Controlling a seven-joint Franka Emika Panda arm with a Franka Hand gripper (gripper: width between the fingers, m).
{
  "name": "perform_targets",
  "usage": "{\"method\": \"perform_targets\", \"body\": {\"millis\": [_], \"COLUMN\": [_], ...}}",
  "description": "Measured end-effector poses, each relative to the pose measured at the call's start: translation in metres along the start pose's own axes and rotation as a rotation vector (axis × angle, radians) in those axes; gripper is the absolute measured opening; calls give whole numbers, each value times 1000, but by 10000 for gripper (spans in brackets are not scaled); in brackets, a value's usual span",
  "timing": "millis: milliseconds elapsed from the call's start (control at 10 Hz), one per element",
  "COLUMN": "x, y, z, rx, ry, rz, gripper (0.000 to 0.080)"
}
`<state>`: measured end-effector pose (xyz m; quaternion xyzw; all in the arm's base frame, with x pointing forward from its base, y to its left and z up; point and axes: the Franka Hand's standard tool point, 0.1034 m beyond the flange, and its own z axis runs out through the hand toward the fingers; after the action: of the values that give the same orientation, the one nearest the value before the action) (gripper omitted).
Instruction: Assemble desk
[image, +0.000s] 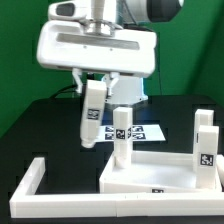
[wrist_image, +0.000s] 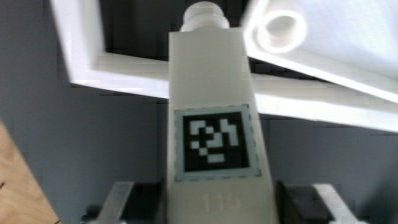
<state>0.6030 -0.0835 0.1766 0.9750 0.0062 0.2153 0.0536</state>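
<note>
The robot's two-finger gripper (image: 93, 88) hangs above the black work surface (image: 50, 125) and its fingers (wrist_image: 125, 200) pinch a short white blocky plastic leg (image: 91, 118) by its upper end, one finger on each side. The held leg hangs nearly upright, slightly tilted, clear of the surface, and it carries a small black-and-white square tag (wrist_image: 215, 143) on the face turned to the wrist camera. Its rounded peg tip (wrist_image: 206, 13) points downward.

The white rectangular rimmed plastic panel (image: 160, 180) of the desk lies flat toward the exterior view's right. Another white leg (image: 121, 137) stands upright at the panel's far-left corner, just beside the held leg on the exterior view's right. A further white leg (image: 205, 142) stands at the panel's right side, and there may be two standing close together there, though the picture is too coarse to tell.

A long white L-shaped border rail (image: 30, 185) lies along the exterior view's left and front edge. The flat white marker board (image: 140, 130) with printed tags lies behind the panel, partly hidden by the legs
</note>
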Motion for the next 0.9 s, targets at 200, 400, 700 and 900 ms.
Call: {"method": "perform_targets", "body": {"millis": [200,400,700,900], "x": [23,19,4,5], "y": [-23,-21,-14,-24], "z": [-6,-3,-19,-19], "rx": [33,31,27,16], "ry": [8,-1,58,107], "rz": [22,36,79,167], "gripper": [290,290,290,290]}}
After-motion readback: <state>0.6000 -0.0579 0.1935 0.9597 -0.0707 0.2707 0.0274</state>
